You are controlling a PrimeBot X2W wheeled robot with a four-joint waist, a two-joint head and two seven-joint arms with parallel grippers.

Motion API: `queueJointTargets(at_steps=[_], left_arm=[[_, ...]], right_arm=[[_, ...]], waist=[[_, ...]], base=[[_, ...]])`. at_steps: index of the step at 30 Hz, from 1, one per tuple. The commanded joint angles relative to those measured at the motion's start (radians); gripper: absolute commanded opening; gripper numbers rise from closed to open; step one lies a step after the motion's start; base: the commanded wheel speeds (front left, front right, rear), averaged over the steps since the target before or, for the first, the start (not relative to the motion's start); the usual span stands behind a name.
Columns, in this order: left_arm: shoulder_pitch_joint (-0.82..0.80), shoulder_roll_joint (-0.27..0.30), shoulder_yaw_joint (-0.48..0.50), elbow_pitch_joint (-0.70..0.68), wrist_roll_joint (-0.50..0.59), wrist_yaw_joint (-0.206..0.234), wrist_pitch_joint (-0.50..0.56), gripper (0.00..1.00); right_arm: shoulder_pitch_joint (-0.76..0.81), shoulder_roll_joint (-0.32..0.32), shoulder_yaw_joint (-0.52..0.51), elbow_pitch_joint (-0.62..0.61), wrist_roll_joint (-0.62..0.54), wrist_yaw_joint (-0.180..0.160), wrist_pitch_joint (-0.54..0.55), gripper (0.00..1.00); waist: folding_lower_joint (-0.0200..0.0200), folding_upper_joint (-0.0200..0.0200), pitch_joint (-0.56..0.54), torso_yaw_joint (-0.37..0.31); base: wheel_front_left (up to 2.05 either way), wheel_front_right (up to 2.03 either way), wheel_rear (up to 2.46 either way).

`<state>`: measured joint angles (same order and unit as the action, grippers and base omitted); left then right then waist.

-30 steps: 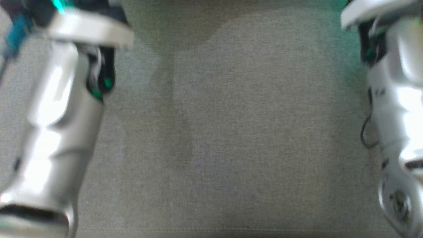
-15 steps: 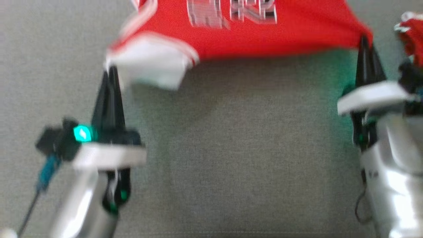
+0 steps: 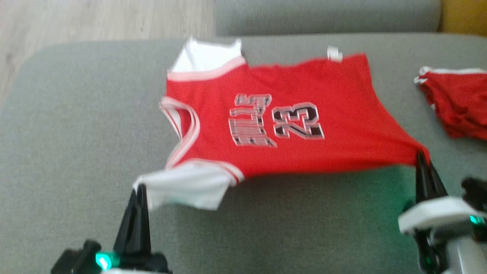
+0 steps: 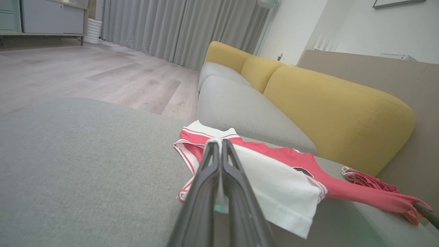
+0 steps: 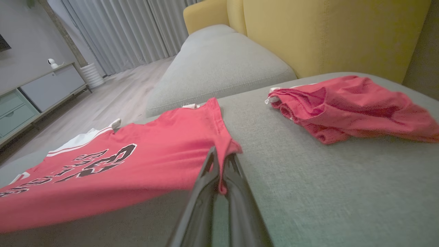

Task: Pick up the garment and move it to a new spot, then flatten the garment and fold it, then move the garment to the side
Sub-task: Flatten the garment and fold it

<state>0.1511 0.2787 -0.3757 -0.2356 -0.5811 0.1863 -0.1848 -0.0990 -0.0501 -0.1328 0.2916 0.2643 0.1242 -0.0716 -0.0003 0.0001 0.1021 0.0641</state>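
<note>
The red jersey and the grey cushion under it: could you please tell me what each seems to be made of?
Red jersey: looks like thin, smooth knit fabric, probably synthetic; it drapes limply and sags between its held corners, with white trim. Grey cushion: matte woven upholstery cloth; a fine flecked weave shows in the left wrist view.

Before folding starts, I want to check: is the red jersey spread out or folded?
Spread out: the red jersey shows its whole number, near corners held by left gripper and right gripper.
</note>
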Motion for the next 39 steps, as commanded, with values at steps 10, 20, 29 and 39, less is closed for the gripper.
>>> queueJointTargets(at_steps=[10,20,29,39], left_arm=[[0.106,0.036,0.008,-0.113,-0.010,0.051,0.048,0.00],[-0.065,-0.011,-0.025,0.093,-0.032,-0.026,0.040,0.00],[-0.348,-0.028,-0.034,0.314,-0.009,-0.104,0.044,0.00],[-0.492,-0.054,-0.033,0.534,-0.015,-0.134,0.039,0.18]], right_arm=[[0.187,0.000,-0.022,-0.226,0.074,0.007,0.131,0.00],[0.056,0.000,0.003,-0.078,0.076,0.007,0.144,0.00],[-0.091,0.000,-0.004,0.051,0.076,0.007,0.123,0.00],[-0.266,0.000,0.022,0.228,0.052,0.007,0.105,0.94]], waist=[[0.0003,-0.0001,-0.063,0.005],[0.0003,-0.0001,0.011,0.005],[0.0003,-0.0001,0.048,0.001],[0.0003,-0.0001,0.080,-0.025]], base=[[0.00,0.00,0.00],[0.00,0.00,0.00],[0.00,0.00,0.00],[0.00,0.00,0.00]])
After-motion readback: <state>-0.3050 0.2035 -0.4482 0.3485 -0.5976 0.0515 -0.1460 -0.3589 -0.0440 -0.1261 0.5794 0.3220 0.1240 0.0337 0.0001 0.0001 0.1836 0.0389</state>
